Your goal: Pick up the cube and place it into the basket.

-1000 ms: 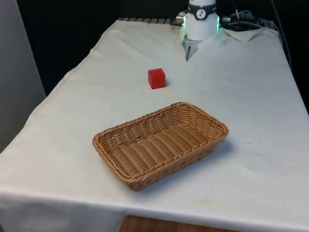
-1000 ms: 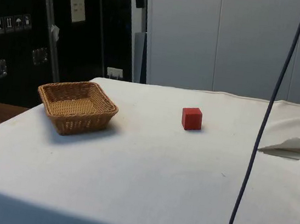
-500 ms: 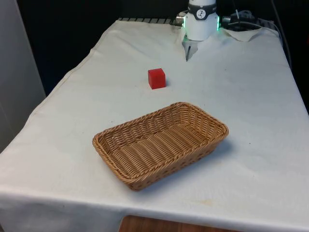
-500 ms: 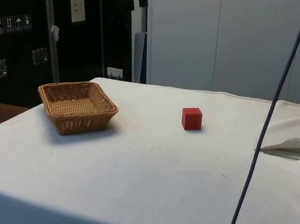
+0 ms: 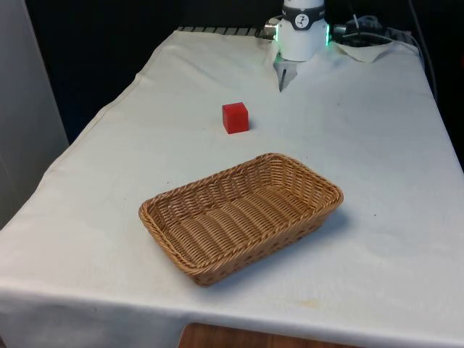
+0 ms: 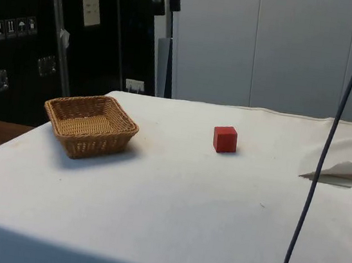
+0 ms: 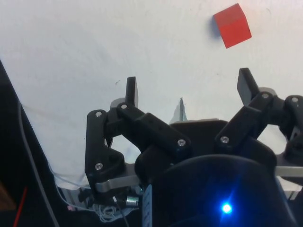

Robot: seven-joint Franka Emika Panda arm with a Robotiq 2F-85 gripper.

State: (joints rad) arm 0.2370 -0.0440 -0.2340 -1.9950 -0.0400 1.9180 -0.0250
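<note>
A red cube (image 5: pixel 235 117) rests on the white cloth between the robot base and the wicker basket (image 5: pixel 181 239). From the side, the cube (image 6: pixel 225 139) stands well apart from the basket (image 6: pixel 61 119). My gripper (image 7: pixel 189 87) hangs high above the cloth, open, with nothing between its black fingers (image 7: pixel 131 90). In the wrist view the cube (image 7: pixel 232 25) lies far below, off to one side of the fingers.
A dark cable (image 6: pixel 327 145) hangs in front of the side camera. A fold of the cloth (image 6: pixel 342 171) rises near the robot base (image 5: pixel 301 32). Bare cloth lies all around the cube and the basket.
The hanging cable has swung across the side view towards its right. The cube and the basket have stayed where they were.
</note>
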